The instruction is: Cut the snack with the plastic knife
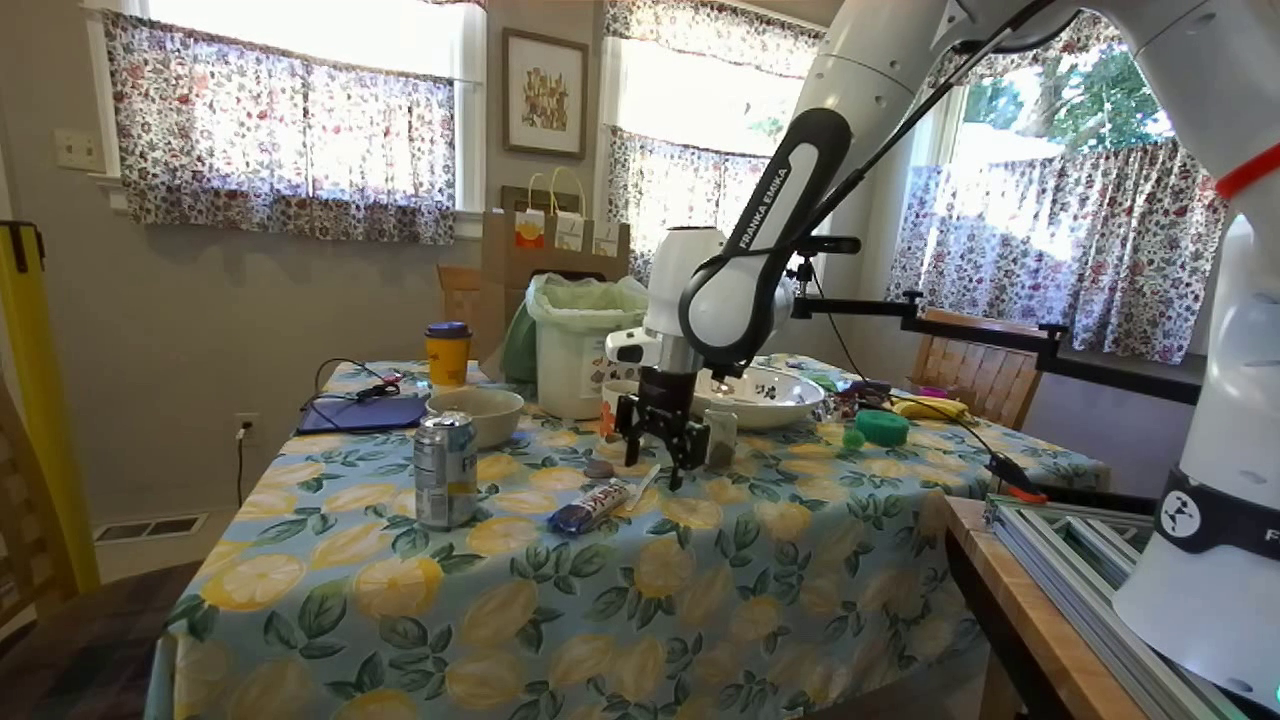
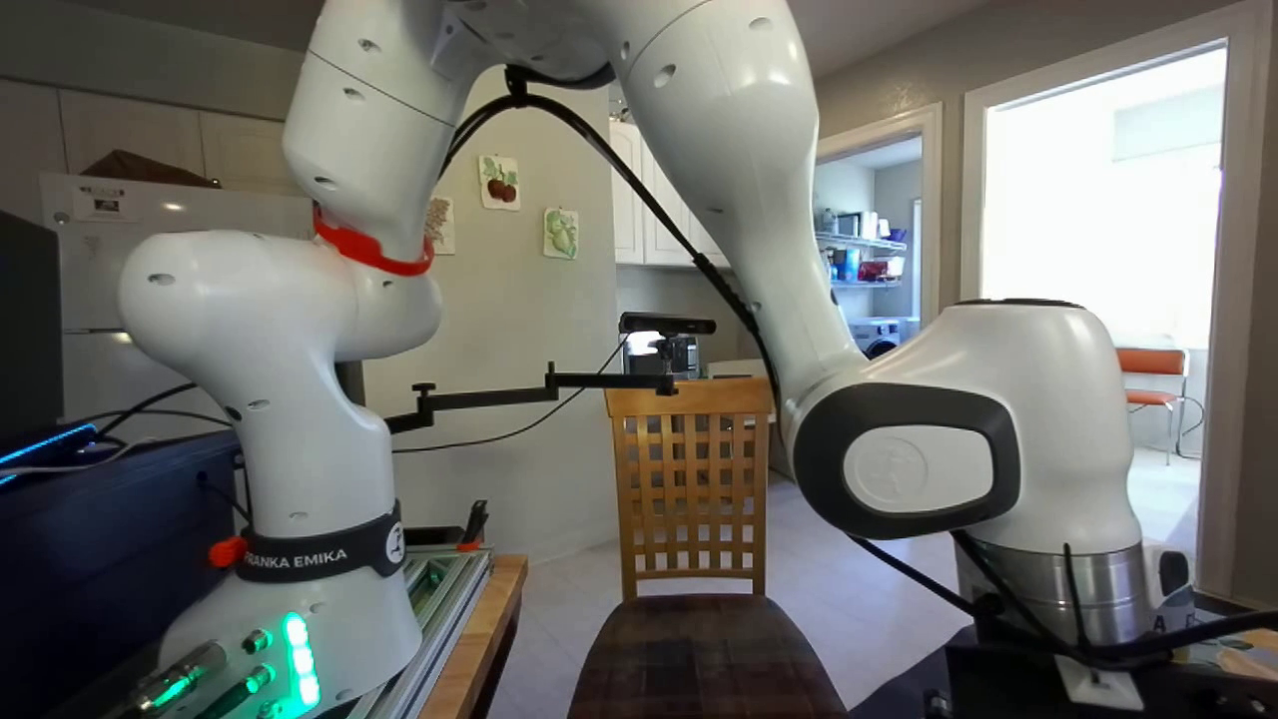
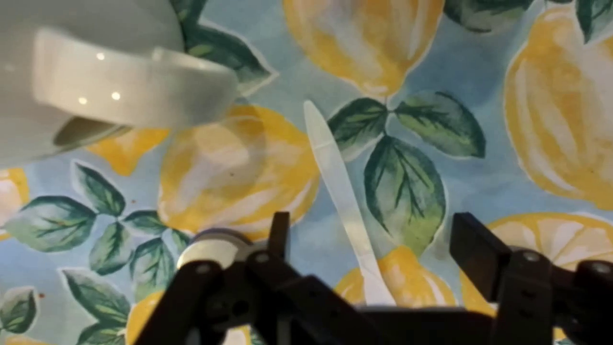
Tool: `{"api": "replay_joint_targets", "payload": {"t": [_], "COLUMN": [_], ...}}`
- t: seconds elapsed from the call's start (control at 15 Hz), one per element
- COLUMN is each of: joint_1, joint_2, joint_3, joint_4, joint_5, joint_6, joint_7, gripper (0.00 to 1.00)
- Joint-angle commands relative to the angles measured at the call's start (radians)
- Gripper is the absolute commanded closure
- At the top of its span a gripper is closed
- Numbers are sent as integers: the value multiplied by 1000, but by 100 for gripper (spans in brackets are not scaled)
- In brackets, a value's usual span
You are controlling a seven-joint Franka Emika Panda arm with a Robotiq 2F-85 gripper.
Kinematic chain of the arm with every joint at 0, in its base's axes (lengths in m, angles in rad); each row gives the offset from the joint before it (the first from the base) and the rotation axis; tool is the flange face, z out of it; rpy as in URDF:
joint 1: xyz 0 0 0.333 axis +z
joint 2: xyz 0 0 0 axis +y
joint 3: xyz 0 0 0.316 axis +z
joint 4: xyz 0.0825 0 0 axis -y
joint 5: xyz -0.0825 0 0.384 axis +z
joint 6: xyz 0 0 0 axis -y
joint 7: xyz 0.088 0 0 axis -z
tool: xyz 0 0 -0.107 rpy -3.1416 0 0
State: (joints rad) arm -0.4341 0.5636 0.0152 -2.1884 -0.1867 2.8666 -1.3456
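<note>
The pincer [image 3: 371, 235] stands spread in the wrist view, its 2 fingers [image 3: 479, 258] wide apart at the lower edge of the frame. The knife [image 3: 342, 191], white and thin, lies flat on the lemon-print cloth [image 3: 479, 177], seen between the fingers, with bare cloth showing on both sides of it. It slants from the upper centre to the lower centre, its rounded tip at the top; its lower end is hidden by the pincer's body. The mug [image 3: 110, 86] fills the upper left, its handle pointing right toward the knife's tip, near but apart. A small round thing [image 3: 210, 250] sits at lower left, partly hidden by the pincer.

In an exterior view the snack [image 1: 592, 506], a wrapped bar, dark blue at 1 end, lies on the desk [image 1: 360, 500] just below the centre of the frame, with the knife just beside it to the right. The pincer points down just above the knife in that frame; whether its tips touch the cloth is hard to judge from here. The can [image 1: 446, 472] stands upright left of the snack, the bowl [image 1: 503, 423] behind it and the cup [image 1: 448, 358] farther back. The bin [image 1: 572, 370] rises near the centre, and the jar [image 1: 723, 440] stands just right of the pincer. The arm [image 1: 760, 240] slants down from the upper right.
</note>
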Motion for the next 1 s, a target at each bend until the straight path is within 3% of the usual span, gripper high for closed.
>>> {"api": "replay_joint_targets", "payload": {"t": [0.0, 0.07, 0.13, 0.2, 0.33, 0.4, 0.53, 0.67, 0.87, 0.93], "joint_1": [-20, -18, -17, -16, -14, -11, -8, -5, -2, -2], "joint_2": [29, 31, 33, 37, 44, 47, 54, 60, 65, 66], "joint_3": [9, 7, 4, 2, -2, -5, -10, -13, -13, -13], "joint_4": [60, 68, 78, 87, 106, 113, 125, 138, 149, 152], "joint_5": [-1, 0, 0, 0, 1, 2, 2, 2, 1, 1], "joint_6": [-57, -68, -82, -98, -128, -142, -158, -171, -180, -183], "joint_7": [-70, -75, -79, -85, -96, -100, -106, -109, -114, -117], "gripper": [22, 30, 26, 34, 35, 43, 36, 38, 54, 69]}}
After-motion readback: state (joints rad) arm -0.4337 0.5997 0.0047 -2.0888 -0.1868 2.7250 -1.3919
